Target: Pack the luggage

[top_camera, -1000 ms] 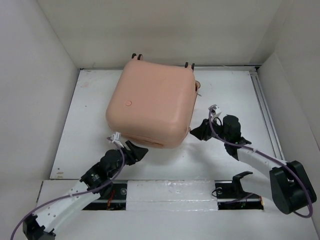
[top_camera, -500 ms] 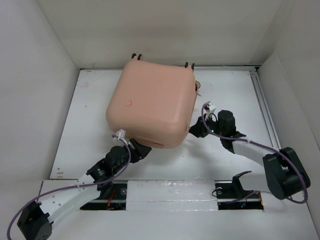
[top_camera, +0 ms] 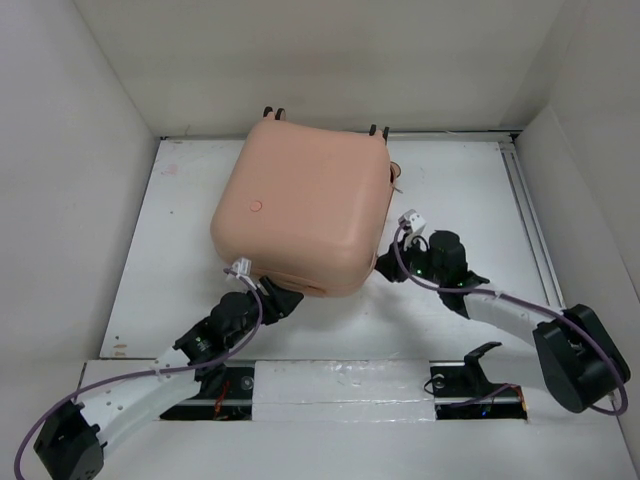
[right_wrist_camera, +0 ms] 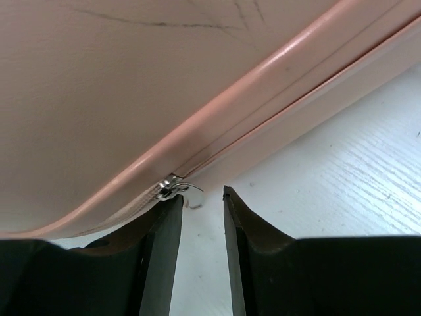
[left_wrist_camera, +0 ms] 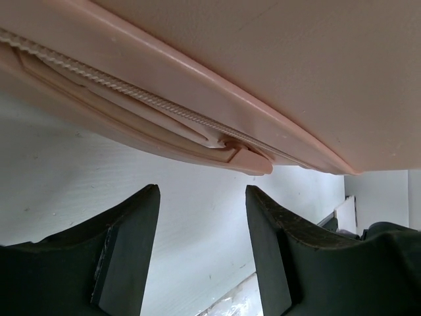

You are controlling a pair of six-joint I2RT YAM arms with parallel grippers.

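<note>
Two claws sit at the luggage [top_camera: 300, 210], and neither is gripping anything. We see the peach-pink hard-shell case lying flat and closed on the white bench [top_camera: 470, 190], left of centre toward the far side and slightly rotated, with black caster wheels [top_camera: 275, 113] poking out at its far edge. Left claw [top_camera: 283, 297] sits low at the near edge of the case, close to the middle of that edge. In the left wrist view its fingers [left_wrist_camera: 128, 250] stand well apart with only bench between them, so it's released. The zipper teeth [left_wrist_camera: 131, 89] and a flat moulded tab [left_wrist_camera: 247, 160] on the seam run just above the tips, apart from them. Right claw [top_camera: 385, 265] is at the near-right corner, pointing in at the seam. In the right wrist view its fingers [right_wrist_camera: 158, 257] stand a narrow gap apart with the zipper pull's tab loose between them, so it's released too. The metal zipper pull [right_wrist_camera: 176, 189] sits on the seam right at one fingertip; we cannot tell if they touch. Purple cables [top_camera: 250, 330] run along both arms.
</note>
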